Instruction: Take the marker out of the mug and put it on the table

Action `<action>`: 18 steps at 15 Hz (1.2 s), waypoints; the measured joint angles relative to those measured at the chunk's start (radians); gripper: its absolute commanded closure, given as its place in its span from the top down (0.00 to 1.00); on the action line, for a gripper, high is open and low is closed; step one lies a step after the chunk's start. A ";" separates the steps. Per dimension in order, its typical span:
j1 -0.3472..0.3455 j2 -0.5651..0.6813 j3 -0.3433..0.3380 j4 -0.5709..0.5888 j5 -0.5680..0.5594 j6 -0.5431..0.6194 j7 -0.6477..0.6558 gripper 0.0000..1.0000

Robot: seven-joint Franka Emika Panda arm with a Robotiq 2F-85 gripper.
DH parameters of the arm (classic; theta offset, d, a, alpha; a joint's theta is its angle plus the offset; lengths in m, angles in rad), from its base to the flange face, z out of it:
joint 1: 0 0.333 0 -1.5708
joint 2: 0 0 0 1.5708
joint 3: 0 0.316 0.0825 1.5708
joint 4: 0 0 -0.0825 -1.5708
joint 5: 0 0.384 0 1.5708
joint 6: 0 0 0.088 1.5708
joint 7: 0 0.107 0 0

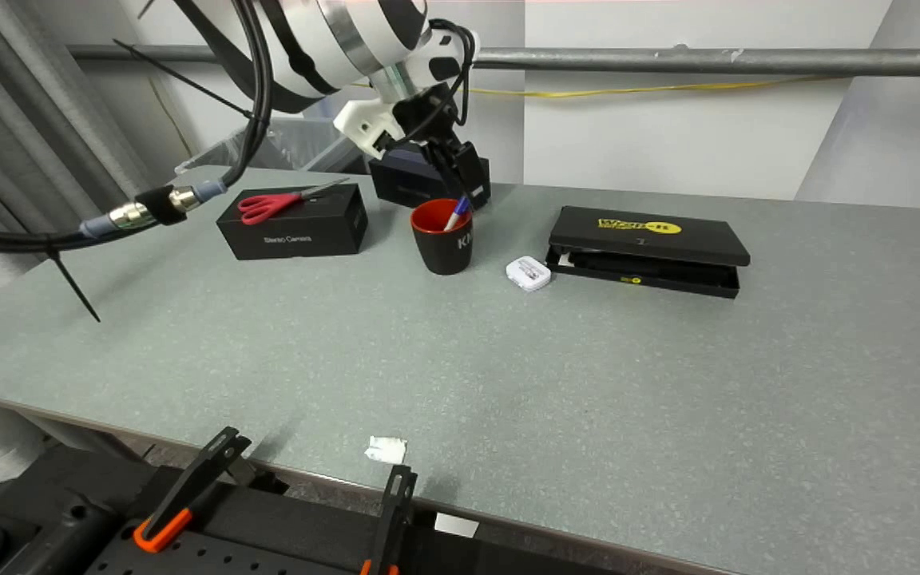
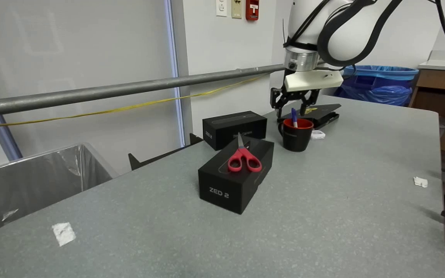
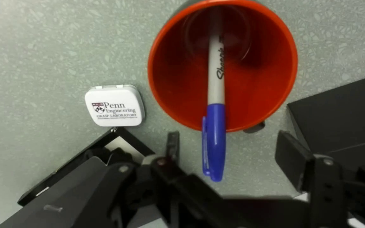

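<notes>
The marker (image 3: 216,139) stands tilted in the mug (image 3: 258,95), its blue cap sticking out past the red rim and its whitish body inside. In both exterior views the cap end of the marker (image 1: 458,212) (image 2: 294,117) rises above the dark mug (image 1: 444,252) (image 2: 297,139). The mug stands upright on the grey speckled table (image 1: 508,375). My gripper (image 3: 231,152) is open, its fingers apart on either side of the blue cap, not touching it. In an exterior view the gripper (image 2: 291,112) points down just above the mug. The marker's lower tip is dim inside the mug.
A small white tin (image 1: 528,273) and a partly open black case (image 1: 648,247) lie beside the mug. Two black boxes (image 2: 235,129) (image 2: 230,181) stand on the mug's other side, the nearer one bearing red scissors (image 2: 244,160). A metal rail (image 1: 715,61) runs behind the table.
</notes>
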 measured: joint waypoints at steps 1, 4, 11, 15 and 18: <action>0.016 0.003 -0.015 0.002 -0.007 0.003 0.015 0.42; 0.043 0.003 -0.049 0.002 -0.017 0.012 0.042 0.17; 0.046 -0.027 -0.076 -0.010 -0.020 0.021 0.047 0.02; 0.045 -0.110 -0.090 -0.062 -0.029 0.039 0.047 0.02; 0.040 -0.241 -0.109 -0.151 -0.078 0.073 0.047 0.02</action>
